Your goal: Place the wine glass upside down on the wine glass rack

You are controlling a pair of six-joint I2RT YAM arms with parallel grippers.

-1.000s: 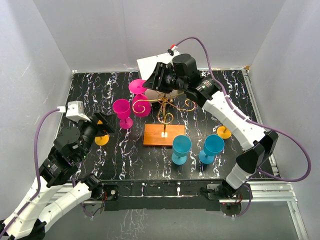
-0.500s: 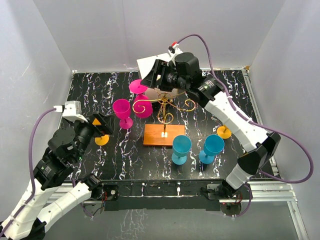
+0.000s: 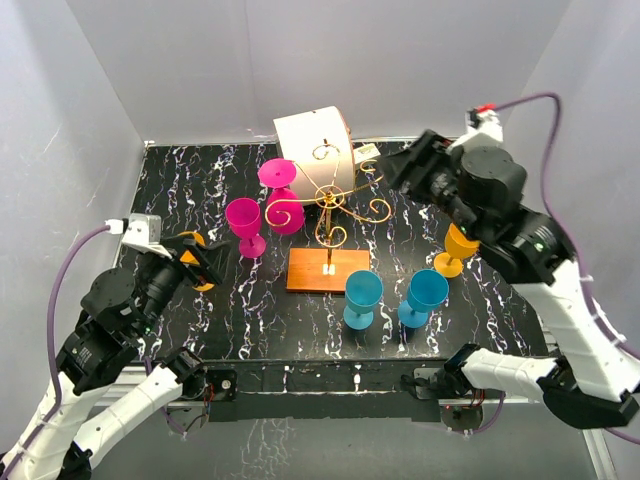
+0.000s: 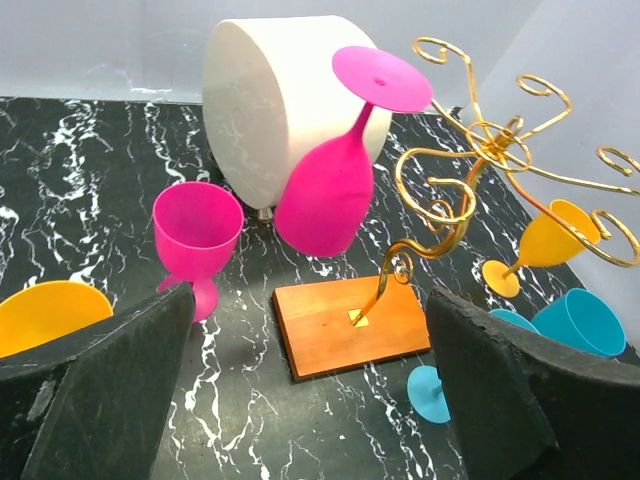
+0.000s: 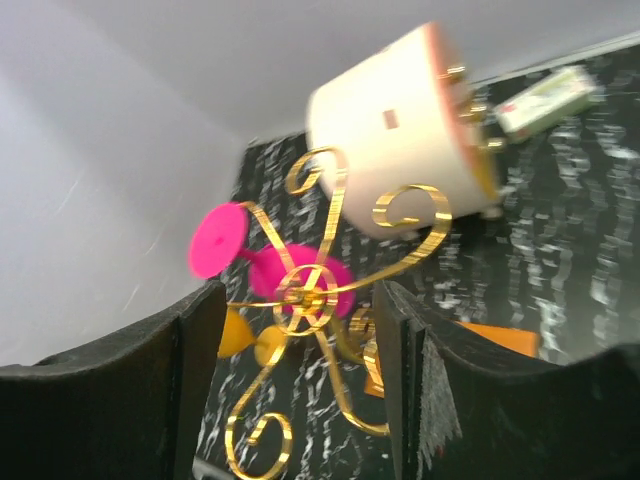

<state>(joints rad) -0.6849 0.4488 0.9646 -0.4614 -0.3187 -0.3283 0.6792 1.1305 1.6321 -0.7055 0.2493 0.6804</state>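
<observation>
Wine glass (image 3: 281,196) hung inverted on rack (image 3: 310,272), right end effector (image 5: 300,330) withdrawn, released

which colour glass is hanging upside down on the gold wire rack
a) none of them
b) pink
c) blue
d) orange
b: the pink glass hangs at the rack with its bowl down and its foot on top, while the blue glasses stand upright on the table.
</observation>
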